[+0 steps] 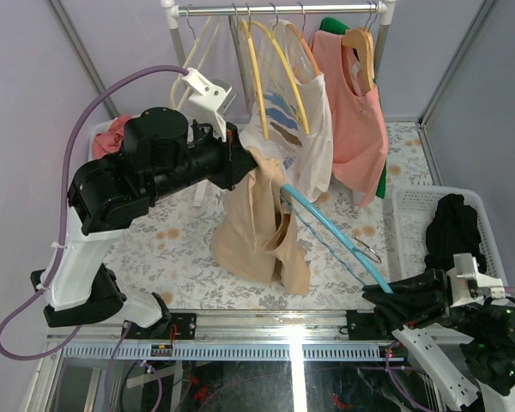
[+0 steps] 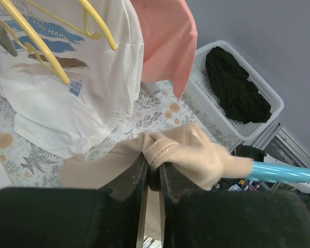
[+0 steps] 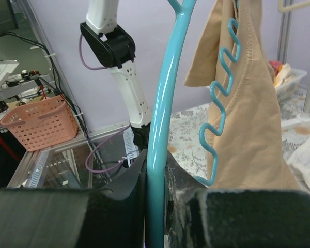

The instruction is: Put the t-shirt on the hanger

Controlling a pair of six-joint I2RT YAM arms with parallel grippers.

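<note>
Nearest, right gripper is clamped on one end of the hanger. Hanger's long axis runs up-left from there, its far end covered by the t-shirt. Shirt hangs above the table, bunched. Left gripper, the nearer to it, pinches a hemmed edge. Next pull probably follows that axis toward the right gripper.

Tan t-shirt, perhaps partway on hanger
</note>
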